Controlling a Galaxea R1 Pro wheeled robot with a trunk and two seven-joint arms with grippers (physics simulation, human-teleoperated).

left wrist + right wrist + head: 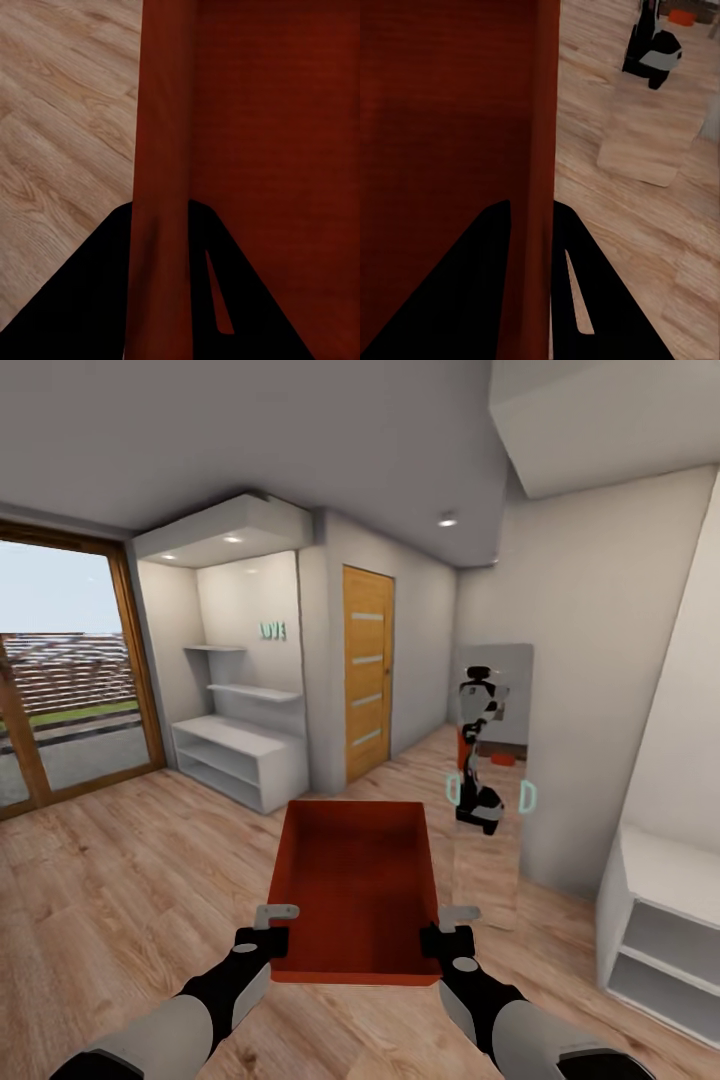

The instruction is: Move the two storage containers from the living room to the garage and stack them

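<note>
I hold one orange-red storage container (355, 880) level in front of me, open side up and empty, above light wood planks. My left gripper (272, 930) is shut on its left wall near the front corner. My right gripper (445, 932) is shut on the right wall opposite. In the left wrist view the red wall (161, 150) runs between the two dark fingers of the left gripper (161, 206). The right wrist view shows the same grip, the wall (544, 112) pinched in the right gripper (531, 202). The garage is out of view.
A tall mirror (492, 880) leans on the wall ahead right, reflecting my body and a small orange-red shape. An orange wooden door (367, 670) stands ahead, white shelves (240, 755) left of it, a glass patio door (60, 690) far left, a white cabinet (660, 930) right.
</note>
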